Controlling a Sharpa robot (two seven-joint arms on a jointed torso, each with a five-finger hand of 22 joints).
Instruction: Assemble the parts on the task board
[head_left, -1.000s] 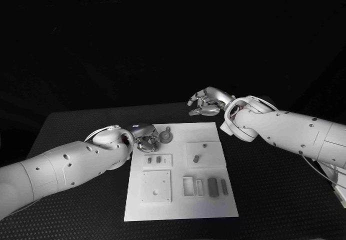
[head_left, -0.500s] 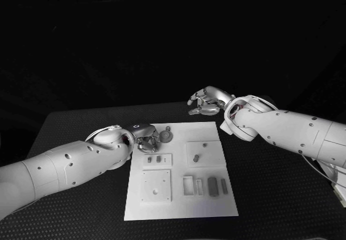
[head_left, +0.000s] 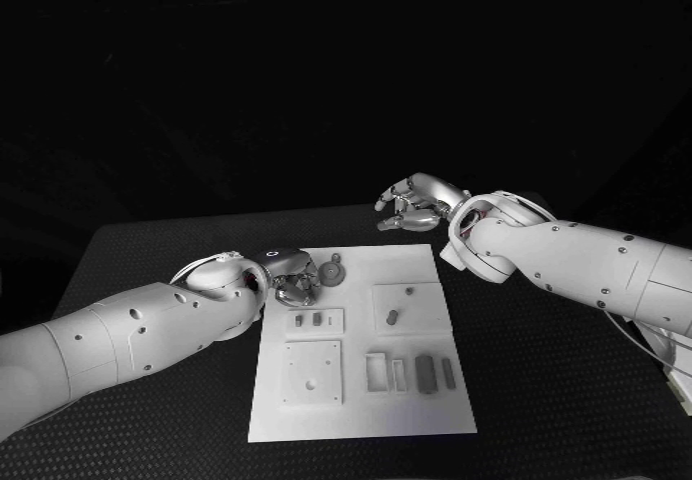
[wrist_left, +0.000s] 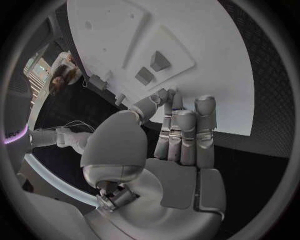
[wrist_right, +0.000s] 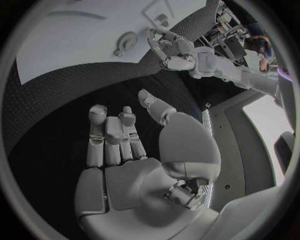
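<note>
The white task board (head_left: 361, 415) lies in the middle of the black table. Grey parts sit on it: a round part (head_left: 333, 271) near its far left corner, two small blocks (head_left: 307, 320), one piece (head_left: 392, 317) on a raised square, and two long pieces (head_left: 436, 372) towards the near right. My left hand (head_left: 293, 278) is at the board's far left edge, just left of the round part and holding nothing. In the left wrist view its fingers (wrist_left: 184, 132) reach straight over the board's edge (wrist_left: 206, 60). My right hand (head_left: 414, 203) hovers beyond the board's far edge with its fingers (wrist_right: 112, 132) spread and empty.
A square plate with holes (head_left: 313, 372) and narrow slots (head_left: 385, 372) take up the board's near half. Bare black table (head_left: 562, 380) runs along both sides of the board. In the right wrist view my left hand (wrist_right: 172, 47) sits beside the round part (wrist_right: 127, 42).
</note>
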